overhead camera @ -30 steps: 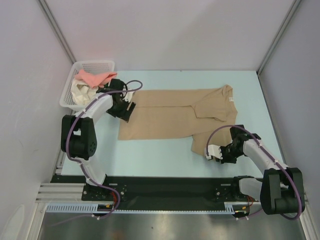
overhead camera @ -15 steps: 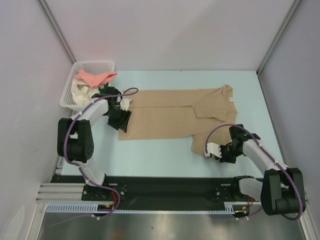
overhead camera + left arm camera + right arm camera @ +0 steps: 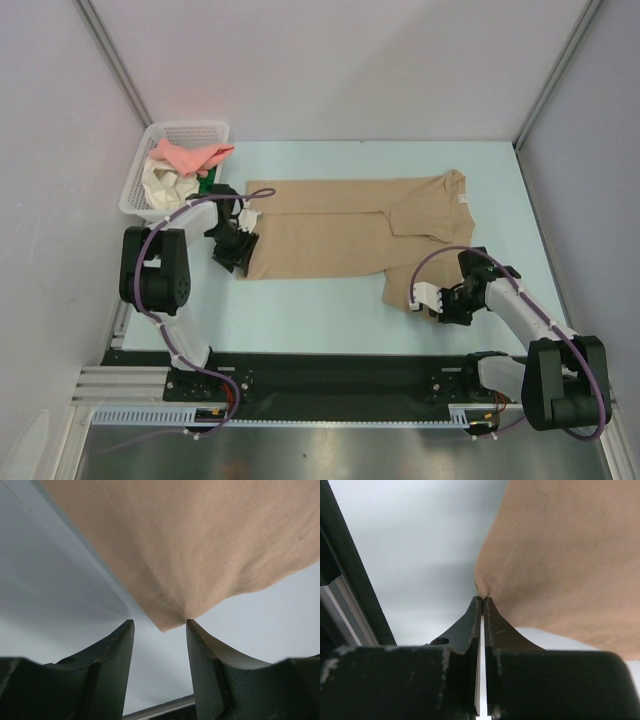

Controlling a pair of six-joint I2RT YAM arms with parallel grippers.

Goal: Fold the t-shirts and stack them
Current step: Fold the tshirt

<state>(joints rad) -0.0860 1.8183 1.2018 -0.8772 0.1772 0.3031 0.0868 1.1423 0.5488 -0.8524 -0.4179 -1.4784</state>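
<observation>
A large tan t-shirt (image 3: 340,230) lies with its far side folded in on the pale blue table. My left gripper (image 3: 238,262) is at its near left corner. In the left wrist view the left gripper (image 3: 159,625) is open, and the corner of the tan t-shirt (image 3: 200,540) reaches just to its fingertips (image 3: 192,630). My right gripper (image 3: 425,303) is at the shirt's near right corner. In the right wrist view the right gripper (image 3: 482,599) is shut on the hem of the tan t-shirt (image 3: 570,555).
A white mesh basket (image 3: 135,185) stands at the back left, holding a salmon-pink shirt (image 3: 185,155), a cream one (image 3: 160,185) and a bit of green cloth (image 3: 205,183). A black rail (image 3: 330,365) runs along the near table edge. Grey walls close both sides.
My left gripper has moved down the shirt's left edge to its near corner, and its jaws have narrowed. My right gripper has closed on the hem.
</observation>
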